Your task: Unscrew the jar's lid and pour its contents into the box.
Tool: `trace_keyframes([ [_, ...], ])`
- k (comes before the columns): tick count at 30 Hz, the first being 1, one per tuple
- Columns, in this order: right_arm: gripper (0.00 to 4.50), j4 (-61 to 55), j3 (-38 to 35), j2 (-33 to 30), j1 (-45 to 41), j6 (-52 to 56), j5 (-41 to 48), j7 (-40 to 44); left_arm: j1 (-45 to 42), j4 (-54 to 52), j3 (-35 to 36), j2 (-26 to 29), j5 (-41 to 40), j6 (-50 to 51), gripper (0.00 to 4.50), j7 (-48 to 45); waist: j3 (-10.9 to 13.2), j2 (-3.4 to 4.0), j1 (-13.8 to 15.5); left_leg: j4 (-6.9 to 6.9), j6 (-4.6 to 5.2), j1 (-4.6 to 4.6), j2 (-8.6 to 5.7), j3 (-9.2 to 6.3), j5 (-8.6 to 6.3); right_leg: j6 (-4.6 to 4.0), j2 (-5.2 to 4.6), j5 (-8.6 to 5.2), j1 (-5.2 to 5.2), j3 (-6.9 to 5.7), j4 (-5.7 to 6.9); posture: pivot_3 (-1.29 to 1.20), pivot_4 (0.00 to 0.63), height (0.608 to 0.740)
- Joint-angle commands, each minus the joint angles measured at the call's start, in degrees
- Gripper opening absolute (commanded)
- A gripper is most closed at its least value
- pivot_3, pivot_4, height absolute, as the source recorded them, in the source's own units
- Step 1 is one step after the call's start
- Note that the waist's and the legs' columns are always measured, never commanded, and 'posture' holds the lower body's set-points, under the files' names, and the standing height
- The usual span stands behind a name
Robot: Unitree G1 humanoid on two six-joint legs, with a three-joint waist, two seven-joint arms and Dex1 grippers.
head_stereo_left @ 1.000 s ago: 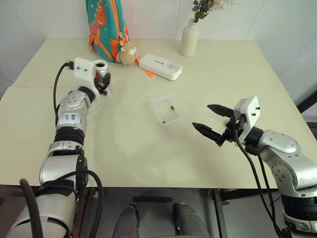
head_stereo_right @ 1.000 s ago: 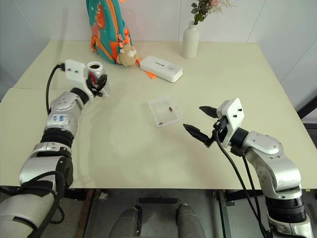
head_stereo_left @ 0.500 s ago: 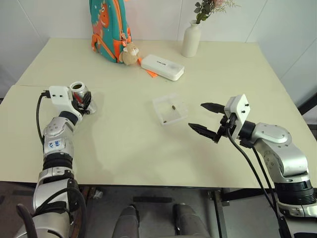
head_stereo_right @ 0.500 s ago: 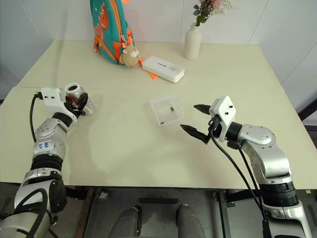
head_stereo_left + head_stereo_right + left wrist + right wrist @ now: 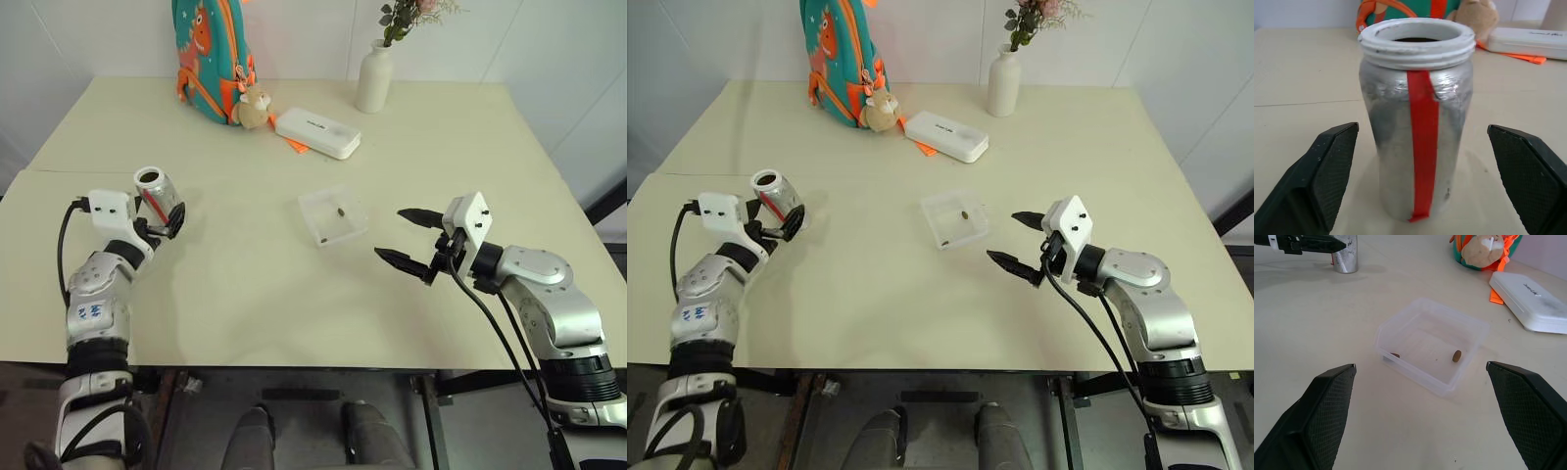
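Observation:
The jar (image 5: 1418, 147), silvery with a red stripe, stands upright on the table with its white threaded mouth uncovered. My left gripper (image 5: 168, 217) is open, one finger on each side of the jar and clear of its wall. Mid-table lies the box (image 5: 333, 215), a clear shallow tray, and in it the contents (image 5: 1457, 355), two small brown bits. My right gripper (image 5: 390, 233) hangs open just right of the box, with nothing between its fingers. The lid is out of view.
At the back of the table are a white oblong case (image 5: 316, 131), a white vase (image 5: 374, 76) with flowers, and a teal backpack (image 5: 211, 54) with a plush toy (image 5: 253, 106). Bare tabletop (image 5: 245, 284) lies between the jar and the box.
My left arm drew back toward the near left with the jar, then its fingers opened and let go of it on the table. The right gripper has barely moved.

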Motion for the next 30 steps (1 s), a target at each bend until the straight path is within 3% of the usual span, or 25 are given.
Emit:
trace_keyframes([
  [1,4.5,-1.81,-1.86,-0.66,-0.24,-0.86,1.06,0.75,5.92,-11.96,1.63,3.57,-1.1,4.23,4.47,-1.93,0.0,0.0,-0.17,-0.02,0.0,0.0,0.01,0.0,0.0,-0.01,0.0,0.0,0.0,0.0,-0.01,0.0,0.15,0.74],
  [6,4.5,-0.79,-2.31,-1.23,-0.4,-1.04,1.14,2.28,14.4,-19.38,3.42,7.82,0.03,8.8,4.47,-3.29,-0.01,-0.02,-0.31,-0.02,0.03,0.04,0.01,0.0,0.02,-0.09,0.0,0.04,0.01,0.0,-0.05,0.0,0.15,0.74],
  [10,4.5,0.01,-2.61,-2.03,-1.09,-2.33,1.98,5.64,22.18,-26.04,4.88,11.32,-2.39,5.12,4.47,-12.19,-0.01,-0.03,-0.94,-0.08,0.04,0.03,0.03,0.09,0.03,-0.16,-0.04,0.03,0.04,0.01,-0.29,0.0,0.15,0.74],
  [14,4.5,2.72,-1.92,-3.5,-2.57,-8.03,1.08,11.24,22.82,-29.71,3.46,14.1,-5.46,-3.11,4.47,-24.44,-0.02,-0.06,-0.78,-0.09,0.06,0.0,0.06,0.11,0.05,-0.65,-0.05,-0.21,0.03,-0.03,-0.36,0.0,0.15,0.74],
  [19,4.5,6.04,-0.9,-5.12,-4.94,-7.55,2.47,17.59,21.13,-29.79,2.18,18.29,-7.98,-2.71,4.47,-32.62,-0.02,-0.06,-1.13,-0.1,0.09,0.03,0.06,0.23,0.06,-0.94,-0.07,-0.31,0.05,0.05,-0.45,0.0,0.15,0.74],
  [30,4.5,5.24,-1.56,-5.81,-5.72,-4.04,2.61,18.51,18.01,-25.94,3.59,19.13,-8.46,-2.61,4.47,-34.69,-0.01,-0.06,-1.44,-0.15,0.16,0.06,0.23,0.45,-0.02,-0.61,0.02,-0.15,-0.09,0.14,-0.41,0.0,0.15,0.74],
])
